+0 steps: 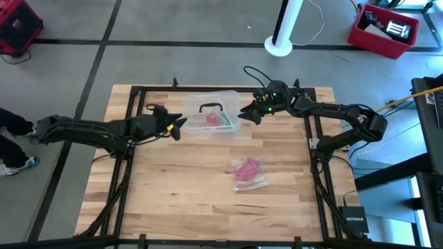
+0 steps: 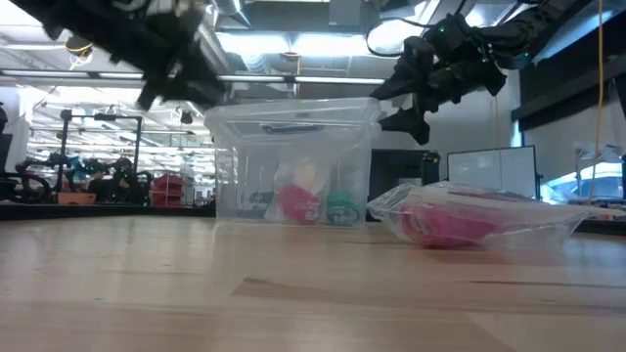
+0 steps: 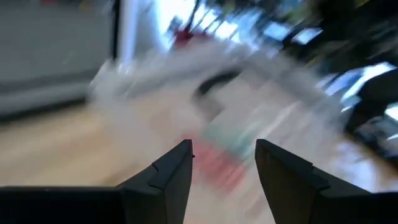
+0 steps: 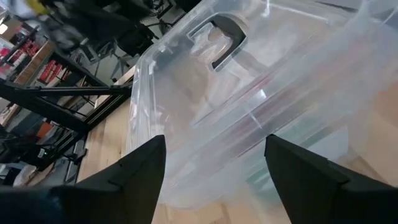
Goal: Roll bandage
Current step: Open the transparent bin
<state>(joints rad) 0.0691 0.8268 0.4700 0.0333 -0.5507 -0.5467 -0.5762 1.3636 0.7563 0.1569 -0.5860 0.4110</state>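
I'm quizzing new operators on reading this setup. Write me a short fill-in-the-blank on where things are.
1. The clear plastic box lies between the two ____.
2. The pink bandage sits inside a crumpled clear ____.
3. The left gripper and right gripper both have ____ fingers.
4. The box lid carries a dark ____.

Missing words: grippers; wrapper; open; handle

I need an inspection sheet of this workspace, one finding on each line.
Surface: wooden table, dark frame.
Job's things: pink bandage inside a crumpled clear wrapper, mid-table, untouched.
Clutter: clear plastic box with dark handle, pink and green contents, at the far side.
Hands: left hand open, beside the box's left; right hand open, beside its right; both empty.
Cables: black cable loops behind the right arm.
Surroundings: red bin, white post, a person's shoes.
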